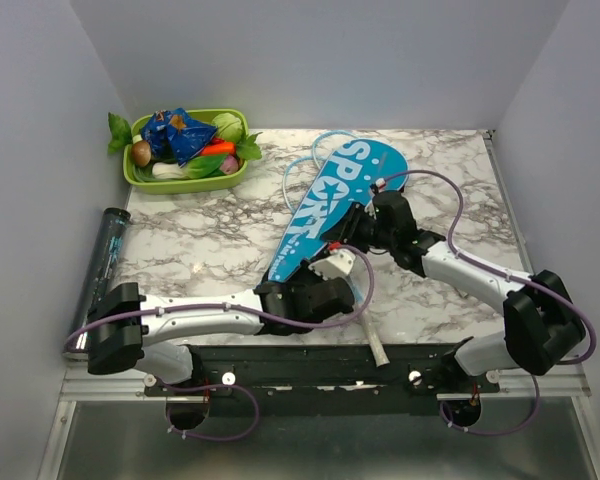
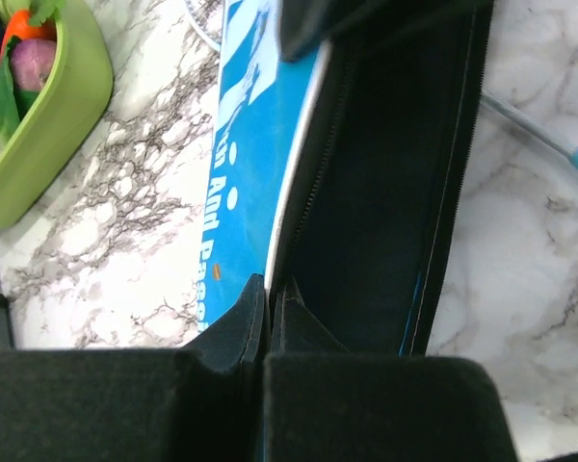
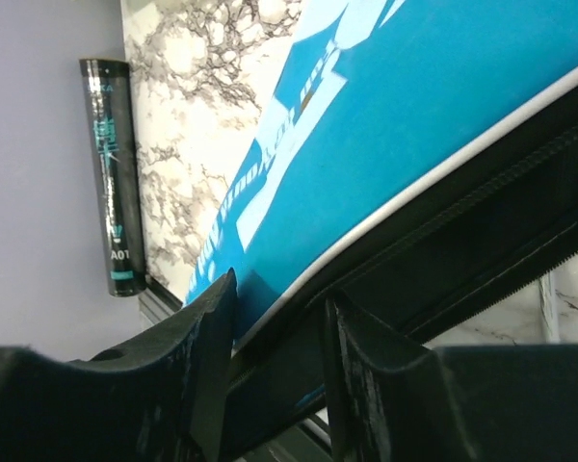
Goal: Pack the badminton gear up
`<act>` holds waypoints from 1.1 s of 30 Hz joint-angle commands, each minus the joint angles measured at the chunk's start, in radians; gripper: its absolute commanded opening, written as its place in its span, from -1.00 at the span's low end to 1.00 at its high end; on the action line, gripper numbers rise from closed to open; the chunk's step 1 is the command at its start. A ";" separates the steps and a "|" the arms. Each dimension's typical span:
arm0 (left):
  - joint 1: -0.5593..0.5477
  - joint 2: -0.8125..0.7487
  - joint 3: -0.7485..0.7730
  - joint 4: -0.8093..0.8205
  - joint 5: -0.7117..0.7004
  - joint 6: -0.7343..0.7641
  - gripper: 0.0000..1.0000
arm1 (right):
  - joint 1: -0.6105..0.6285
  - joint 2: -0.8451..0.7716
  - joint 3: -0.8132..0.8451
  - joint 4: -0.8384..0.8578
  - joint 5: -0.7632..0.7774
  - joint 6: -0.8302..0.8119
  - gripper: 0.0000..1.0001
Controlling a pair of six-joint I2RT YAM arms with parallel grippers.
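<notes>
Packing is sitting midway: my left gripper (image 2: 268, 289) is pinching shut on the unzipped cover (image 1: 325, 195) by its flap edge, my right gripper (image 3: 277, 308) is straddling that edge, jaws apart, a racket (image 1: 377, 345) is poking out butt-first, and the tube (image 1: 110, 245) is lying well apart, far left.

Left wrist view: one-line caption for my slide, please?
Left pincer shut on the rim of the unzipped blue cover, black lining exposed, green tray at upper left.
</notes>
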 commanded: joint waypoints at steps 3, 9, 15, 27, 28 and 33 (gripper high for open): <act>0.222 -0.140 -0.038 0.109 0.172 0.066 -1.00 | 0.000 -0.073 0.050 -0.168 0.067 -0.115 0.09; 0.405 -0.190 0.014 0.108 0.288 0.119 -1.00 | -0.023 -0.250 0.033 -0.342 0.218 -0.221 0.23; 0.525 -0.199 0.136 0.025 0.315 0.110 -1.00 | -0.083 -0.328 0.044 -0.475 0.342 -0.334 0.33; 0.657 -0.284 0.293 -0.157 0.350 0.037 -1.00 | -0.146 -0.135 0.151 -0.541 0.474 -0.546 0.33; 0.655 -0.292 0.291 -0.160 0.351 0.025 -1.00 | -0.149 -0.114 0.159 -0.543 0.497 -0.560 0.33; 0.657 -0.338 0.229 -0.148 0.414 -0.024 -1.00 | -0.201 0.024 0.222 -0.537 0.604 -0.590 0.32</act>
